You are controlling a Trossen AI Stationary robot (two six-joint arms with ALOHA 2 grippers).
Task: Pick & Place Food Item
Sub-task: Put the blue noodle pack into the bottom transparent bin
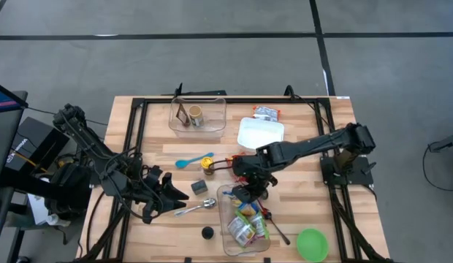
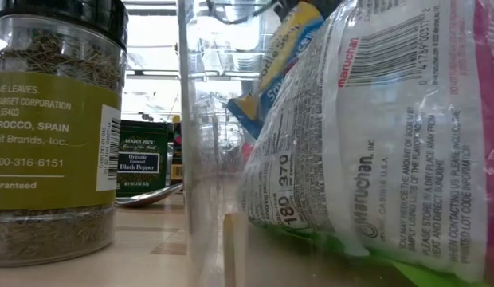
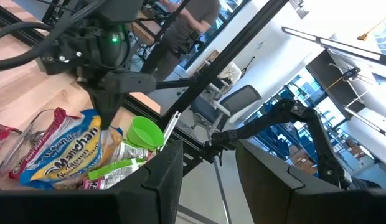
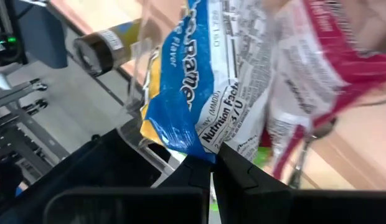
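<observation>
1. Wooden table [image 1: 299, 219] w/ black frame rails held everything; both arms reached in over it
2. Right arm stretched from the table's right side toward the middle; right gripper [image 1: 246, 191] sat at the far end of the clear bin [image 1: 228, 219], fingers pressed together, pinching the edge of a blue-and-yellow ramen packet [image 4: 174, 87]. In the right wrist view the packet hung right off the fingertips
3. Left arm sat at the table's left side; left gripper [image 1: 170, 196] hovered near a metal spoon [image 1: 197, 207], fingers [image 3: 165, 177] partly spread, nothing between them
4. Clear bin lay front-centre of the table, stuffed w/ food packets: the blue-and-yellow ramen, a white-and-red Maruchan packet [image 2: 374, 119] and others, all pressed close together
5. 2nd clear container [image 1: 198, 115] stood at the back of the table w/ a small brown cup-like item inside, can't tell exactly what
6. White square lid or tray [image 1: 260, 134] lay at the back right, a small snack packet [image 1: 267, 112] just beyond it
7. Green bowl [image 1: 312, 244] sat at the front right, near the bin
8. Herb spice jar [image 2: 52, 127] w/ black cap stood left of the bin in the low view
9. Green pepper tin [image 2: 143, 155] stood farther back in the low view
10. Blue spoon [image 1: 191, 160] lay mid-table, touching a small yellow item
</observation>
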